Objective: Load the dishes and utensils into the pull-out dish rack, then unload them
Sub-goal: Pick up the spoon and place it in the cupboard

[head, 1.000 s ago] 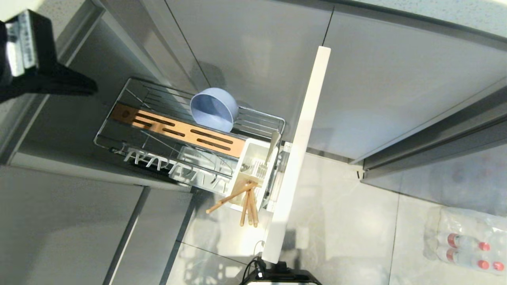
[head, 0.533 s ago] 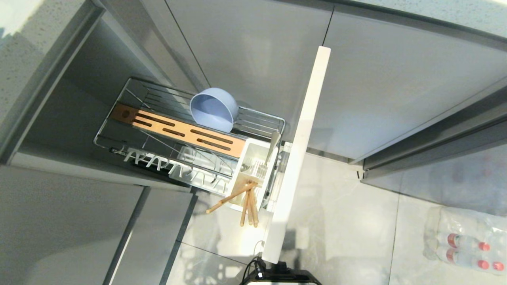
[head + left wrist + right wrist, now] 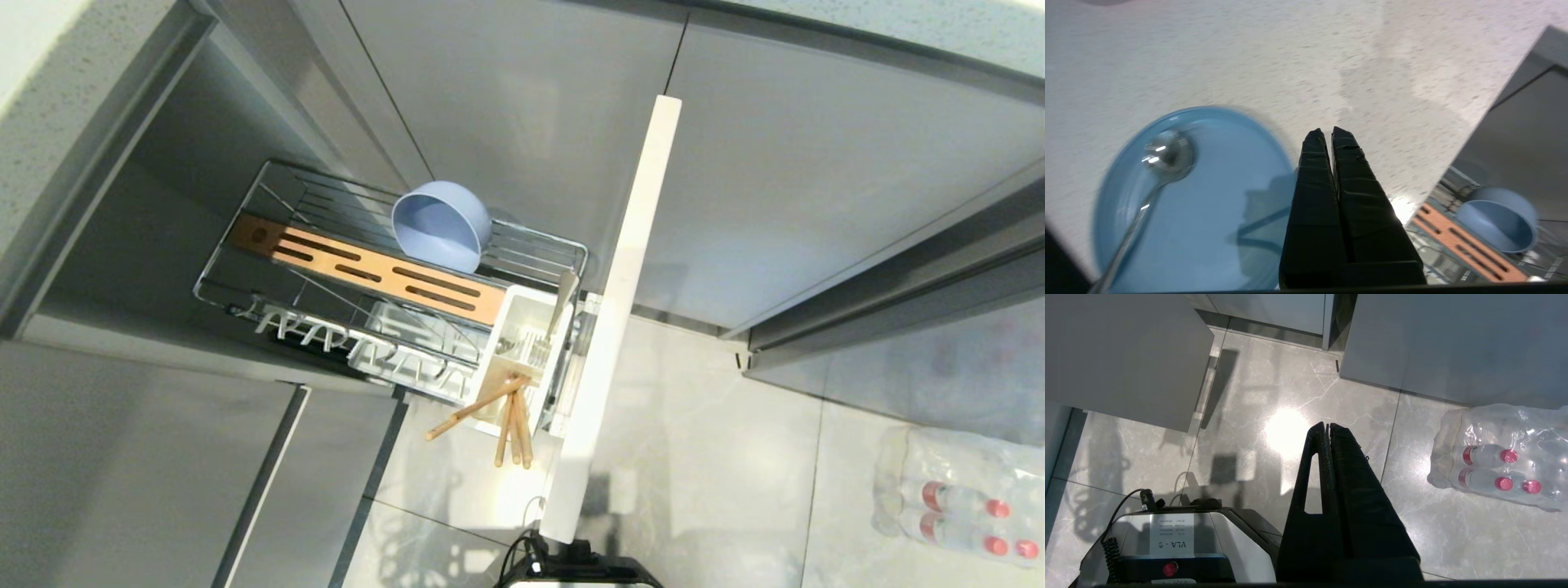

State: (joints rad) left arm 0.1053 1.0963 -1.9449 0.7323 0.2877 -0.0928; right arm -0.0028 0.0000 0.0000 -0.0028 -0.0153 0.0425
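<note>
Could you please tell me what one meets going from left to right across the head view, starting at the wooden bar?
wooden bar → grey-blue bowl → white cabinet-front panel → pack of water bottles

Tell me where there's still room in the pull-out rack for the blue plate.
The wire rack is free left of the grey-blue bowl, along the wooden bar, and the white prongs stand empty. The caddy is crowded with chopsticks and spoon.

The wide light-blue round plate (image 3: 1200, 204) is blurred and cut off at the frame's lower edge – also the long metal spoon's (image 3: 1155, 175) handle. The clear-wrapped bottle pack (image 3: 963, 498) runs past the head view's right edge.
</note>
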